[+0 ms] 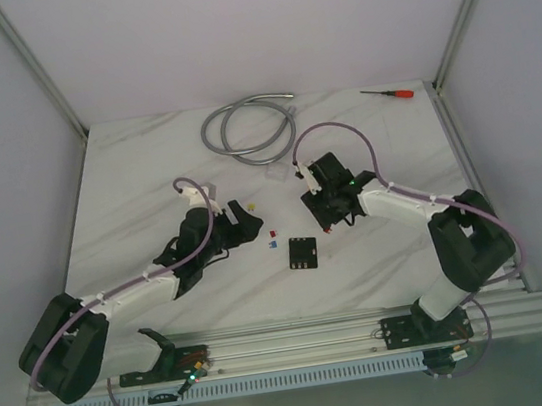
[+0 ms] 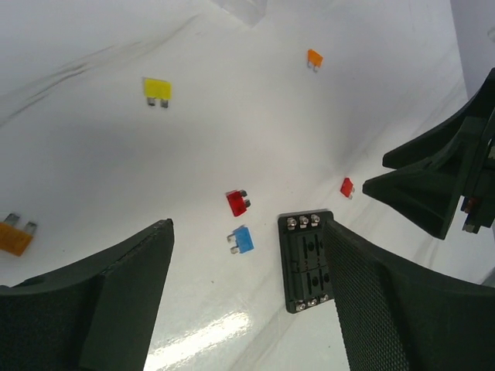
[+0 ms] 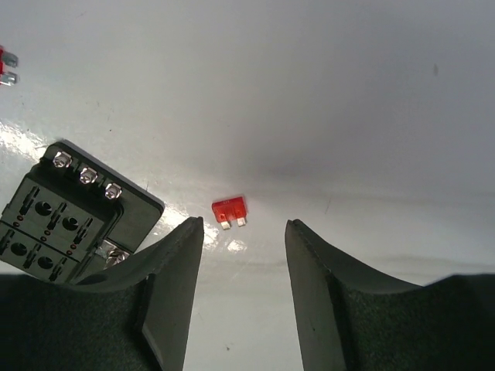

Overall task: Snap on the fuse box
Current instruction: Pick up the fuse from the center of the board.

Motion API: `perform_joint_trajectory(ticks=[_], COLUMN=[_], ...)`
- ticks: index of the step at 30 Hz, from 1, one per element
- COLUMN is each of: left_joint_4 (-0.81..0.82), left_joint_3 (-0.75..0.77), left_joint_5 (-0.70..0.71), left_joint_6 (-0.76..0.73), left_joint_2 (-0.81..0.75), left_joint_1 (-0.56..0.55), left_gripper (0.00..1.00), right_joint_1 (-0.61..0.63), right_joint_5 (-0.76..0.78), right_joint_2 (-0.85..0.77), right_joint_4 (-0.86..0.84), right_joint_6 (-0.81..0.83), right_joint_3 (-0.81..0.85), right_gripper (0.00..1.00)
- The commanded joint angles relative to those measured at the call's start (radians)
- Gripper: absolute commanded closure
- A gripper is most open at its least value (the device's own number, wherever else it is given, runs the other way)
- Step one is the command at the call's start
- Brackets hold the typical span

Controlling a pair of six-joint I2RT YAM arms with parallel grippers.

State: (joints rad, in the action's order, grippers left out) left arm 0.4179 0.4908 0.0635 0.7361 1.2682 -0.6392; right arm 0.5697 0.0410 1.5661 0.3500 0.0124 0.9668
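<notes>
The fuse box is a small black block lying flat on the white table between the two arms. In the left wrist view it lies face up just inside my right finger, with small screws at both ends. My left gripper is open and empty, to the left of the box in the top view. My right gripper is open and empty above the table; a red fuse lies just beyond its fingertips. The fuse box corner shows to its left. In the top view the right gripper sits just behind and right of the box.
Loose fuses lie around: yellow, orange, red, blue, another orange. A clear cover lies behind. A grey hose coil and a red-handled screwdriver are at the back.
</notes>
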Motion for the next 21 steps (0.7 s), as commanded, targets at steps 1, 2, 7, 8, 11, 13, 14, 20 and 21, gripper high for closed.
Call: perform_joint_trajectory(ticks=[1,2,7,8,11,13,14,20,21], left_joint_4=[-0.030,-0.032,-0.039,-0.040,-0.044,-0.044,-0.045,-0.045,-0.045], left_joint_3=[-0.017,-0.018,-0.022,-0.023,-0.026,-0.026,-0.026,-0.023,-0.023], left_joint_5=[-0.017,-0.019,-0.018,-0.014,-0.010,-0.010,-0.010,-0.017,-0.017], left_joint_6=[0.015,0.014,0.017,0.017,0.019,0.020,0.022,0.029,0.029], left_joint_2=[-0.021,-0.023,-0.037,-0.040,-0.045,-0.044,-0.042,-0.039,-0.039], left_joint_1=[0.013,0.014,0.019,0.019,0.022,0.024,0.025,0.027,0.027], left_gripper=[0.11,0.09,0.01,0.00,0.00,0.00,0.00,0.00,0.00], right_joint_1=[-0.002,-0.003,-0.003,-0.003,-0.003,-0.003,-0.003,-0.003,-0.003], right_joint_5=[-0.060,-0.065,-0.053,-0.056,-0.064,-0.060,-0.061,-0.056,-0.054], right_joint_2=[0.052,0.065,0.115,0.117,0.124,0.135,0.142,0.168,0.172], right_joint_4=[0.049,0.055,0.076,0.078,0.080,0.086,0.089,0.099,0.101], right_joint_6=[0.087,0.091,0.099,0.098,0.101,0.104,0.106,0.109,0.110], right_joint_3=[0.060,0.067,0.087,0.090,0.091,0.094,0.096,0.109,0.112], right_gripper=[0.48,0.49,0.53,0.53,0.53,0.54,0.54,0.56,0.56])
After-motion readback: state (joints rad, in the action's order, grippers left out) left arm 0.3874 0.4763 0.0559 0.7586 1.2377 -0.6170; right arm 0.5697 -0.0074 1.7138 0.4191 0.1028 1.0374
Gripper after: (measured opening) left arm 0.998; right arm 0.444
